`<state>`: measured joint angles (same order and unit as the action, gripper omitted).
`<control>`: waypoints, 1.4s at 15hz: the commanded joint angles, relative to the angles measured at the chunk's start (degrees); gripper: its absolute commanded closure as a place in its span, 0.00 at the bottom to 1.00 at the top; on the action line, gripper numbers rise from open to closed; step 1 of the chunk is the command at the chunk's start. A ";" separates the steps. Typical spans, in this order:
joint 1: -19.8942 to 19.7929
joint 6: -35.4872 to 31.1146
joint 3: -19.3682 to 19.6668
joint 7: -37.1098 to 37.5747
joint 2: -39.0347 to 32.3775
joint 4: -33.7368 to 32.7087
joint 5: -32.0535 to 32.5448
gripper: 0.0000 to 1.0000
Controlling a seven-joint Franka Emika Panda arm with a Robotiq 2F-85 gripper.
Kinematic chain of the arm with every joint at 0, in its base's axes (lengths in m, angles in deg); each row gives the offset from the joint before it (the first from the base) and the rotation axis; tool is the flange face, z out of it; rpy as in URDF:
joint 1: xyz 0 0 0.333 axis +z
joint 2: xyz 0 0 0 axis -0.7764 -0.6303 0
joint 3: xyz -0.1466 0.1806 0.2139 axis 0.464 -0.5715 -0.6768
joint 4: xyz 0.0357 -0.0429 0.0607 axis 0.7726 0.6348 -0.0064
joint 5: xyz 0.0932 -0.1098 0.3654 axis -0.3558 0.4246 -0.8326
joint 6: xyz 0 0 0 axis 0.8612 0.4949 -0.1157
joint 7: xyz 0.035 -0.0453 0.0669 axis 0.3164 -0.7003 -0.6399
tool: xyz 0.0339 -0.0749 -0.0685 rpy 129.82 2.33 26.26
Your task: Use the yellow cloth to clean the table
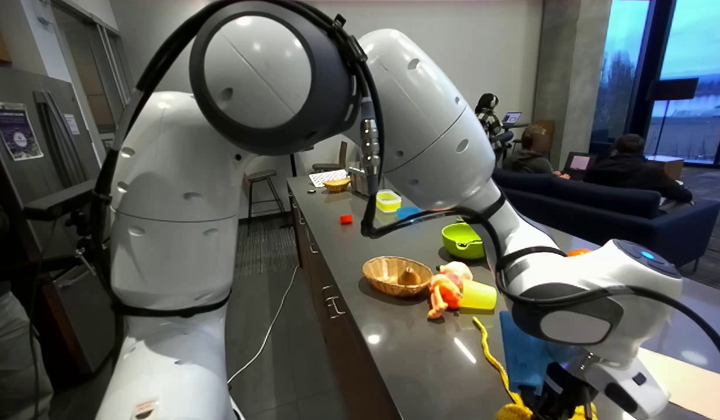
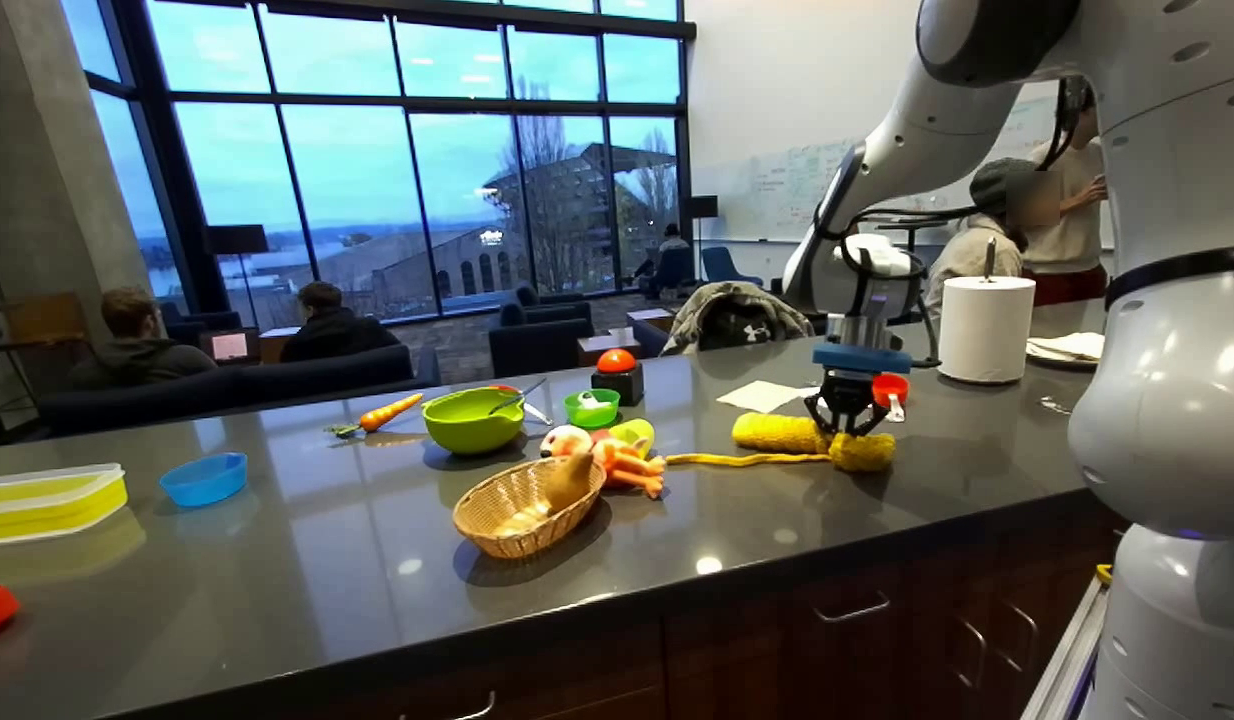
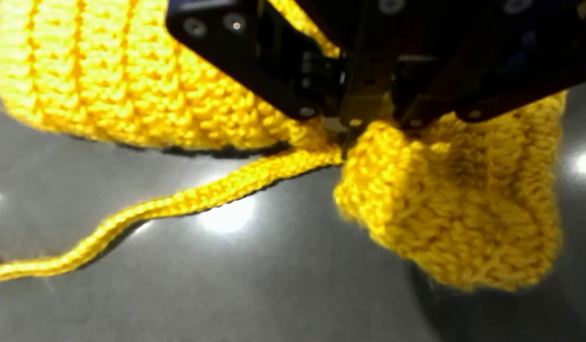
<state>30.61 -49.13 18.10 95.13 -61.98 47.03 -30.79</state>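
Observation:
The yellow cloth (image 2: 777,432) is a bunched, ribbed knit piece with a long thin strap trailing across the grey table (image 2: 377,560). It lies on the table and also shows at the bottom edge of an exterior view (image 1: 514,412). My gripper (image 2: 849,425) points down at it from above. In the wrist view the gripper (image 3: 343,130) comes in from the top, its jaws close together with the cloth pinched narrow between them. One bunch of the cloth (image 3: 445,213) spreads to the right and a wider ribbed part lies to the left. The fingertips are partly hidden by yarn.
A wicker basket (image 2: 527,510) with a pear, an orange plush toy (image 1: 446,289) and a yellow cup (image 1: 478,295) stand near the strap. A paper towel roll (image 2: 985,330), a red cup (image 2: 889,388) and a paper sheet (image 2: 760,396) are around the gripper. A green bowl (image 2: 472,420) stands further off.

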 commanded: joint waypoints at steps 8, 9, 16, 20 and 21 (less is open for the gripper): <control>-7.09 1.73 5.97 0.98 -4.42 0.55 -1.94 1.00; -6.62 1.83 5.63 0.95 -3.91 0.98 -1.49 1.00; 0.07 0.30 1.23 0.91 -0.44 3.38 4.02 1.00; 5.50 0.36 -2.94 1.09 0.87 4.28 7.25 1.00; 6.68 0.84 -3.98 0.83 1.52 4.54 7.67 1.00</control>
<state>33.72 -46.37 17.17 95.98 -60.62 48.28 -24.24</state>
